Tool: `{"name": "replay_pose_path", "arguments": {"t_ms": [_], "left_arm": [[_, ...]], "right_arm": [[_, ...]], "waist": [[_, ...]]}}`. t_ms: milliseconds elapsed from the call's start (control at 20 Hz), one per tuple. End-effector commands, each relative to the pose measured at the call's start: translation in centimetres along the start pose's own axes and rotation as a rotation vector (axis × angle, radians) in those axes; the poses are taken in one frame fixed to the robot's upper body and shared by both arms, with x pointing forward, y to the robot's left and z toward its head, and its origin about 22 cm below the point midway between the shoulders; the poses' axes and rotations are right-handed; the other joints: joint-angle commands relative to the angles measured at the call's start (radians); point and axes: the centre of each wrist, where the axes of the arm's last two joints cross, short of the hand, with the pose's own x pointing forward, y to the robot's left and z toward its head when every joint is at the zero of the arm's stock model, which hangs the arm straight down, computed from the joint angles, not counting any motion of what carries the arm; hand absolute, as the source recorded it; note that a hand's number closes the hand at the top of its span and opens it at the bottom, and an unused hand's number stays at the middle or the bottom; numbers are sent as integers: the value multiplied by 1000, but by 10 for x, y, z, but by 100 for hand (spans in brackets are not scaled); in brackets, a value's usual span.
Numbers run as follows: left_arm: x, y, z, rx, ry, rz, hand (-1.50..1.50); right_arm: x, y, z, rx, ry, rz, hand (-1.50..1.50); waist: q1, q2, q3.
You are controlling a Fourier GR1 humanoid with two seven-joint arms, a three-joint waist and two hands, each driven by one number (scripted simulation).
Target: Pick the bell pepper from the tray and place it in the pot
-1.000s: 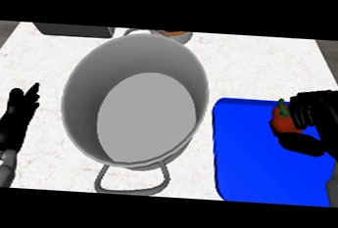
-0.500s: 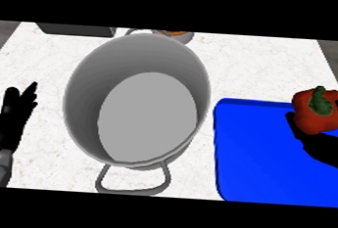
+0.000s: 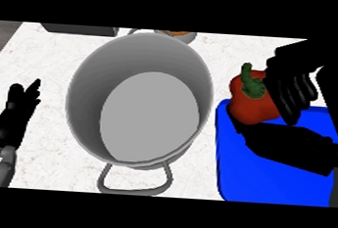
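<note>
since the frame half a second before, the right hand (image 3: pixel 293 89) had carried the bell pepper (image 3: pixel 251 104) leftwards, from over the far right part of the tray (image 3: pixel 262 183) to its far left corner. the red pepper, its green stem pointing up and far, now showed just beside the right rim of the pot (image 3: pixel 86 91) and was not yet inside it. the fingers (image 3: pixel 287 94) were curled round the pepper's right side, with the thumb (image 3: pixel 293 148) lying beneath it on the near side, so the hand had hold of the pepper.

the grey pot stood in the middle of the pale speckled worktop (image 3: pixel 52 55), with a wire handle (image 3: pixel 135 180) at its near edge. the blue tray lay to the pot's right, close beside it.

the left hand (image 3: pixel 12 118) rested at the left edge of the scene much as before, fingers straight and pointing far, holding nothing, apart from the pot. a dark object (image 3: pixel 79 29) and something orange (image 3: pixel 178 33) showed at the far edge, too cut off to tell what they were.
</note>
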Motion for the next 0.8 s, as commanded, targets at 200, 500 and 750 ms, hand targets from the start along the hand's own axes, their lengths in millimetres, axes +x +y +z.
{"name": "replay_pose_path", "arguments": {"t_ms": [200, 500, 750], "left_arm": [[-7, 1, -7, -4, -22, -18, 0], [-4, -1, 6, 13, -22, -16, 0], [16, -10, -7, -4, -19, 0, 0]], "right_arm": [[55, 43, -64, 119, 44, -14, 150], [44, 96, -94, 257, 93, -29, 150], [41, 137, -72, 387, 189, -103, 150]], "waist": [[5, 5, 0], [12, 5, 1], [-1, 4, 1]]}}
